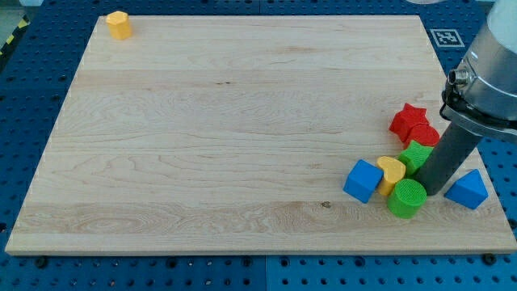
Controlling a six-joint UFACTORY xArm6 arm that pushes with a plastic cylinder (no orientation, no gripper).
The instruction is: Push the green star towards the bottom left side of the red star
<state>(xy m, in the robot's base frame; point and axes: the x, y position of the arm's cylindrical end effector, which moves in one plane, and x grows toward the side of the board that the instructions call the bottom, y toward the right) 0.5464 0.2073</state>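
Camera view shows the wooden board [226, 121] filling most of the frame, with my arm [493, 73] coming in at the upper right and its dark rod slanting down into the cluster at the lower right. I have no fingers to open or close; my tip [430, 191] rests on the board, pressed among the blocks. Touching it on the left is the green star [416, 155], just below and slightly right of the red star [408, 118], with a second red block [425, 134] between them. Nearby lie the blue triangle [468, 189], blue cube [363, 180], green cylinder [406, 198] and yellow heart [391, 172]; another yellow block [119, 25] is in the upper left. I judge a short, gentle nudge leftward suits best, avoiding the neighbours. The only marking is a black-and-white tag [447, 36] beyond the upper right corner; no readable writing.
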